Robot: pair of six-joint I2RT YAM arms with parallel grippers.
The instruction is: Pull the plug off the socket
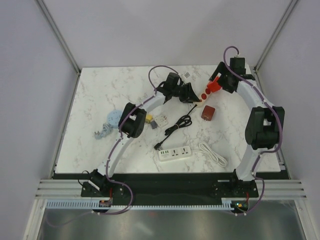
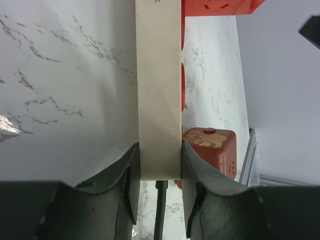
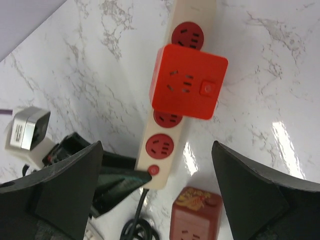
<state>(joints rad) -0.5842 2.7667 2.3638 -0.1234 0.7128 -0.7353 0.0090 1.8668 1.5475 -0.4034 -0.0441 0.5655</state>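
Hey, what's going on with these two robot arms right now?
The left hand is clamped on the cable end of a cream power strip, holding it steady. The right hand hangs above it with its fingers wide open on either side of the red cube plug, not touching it. The plug looks seated in the strip, so it has not been pulled off yet. A darker red cube lies loose nearby.
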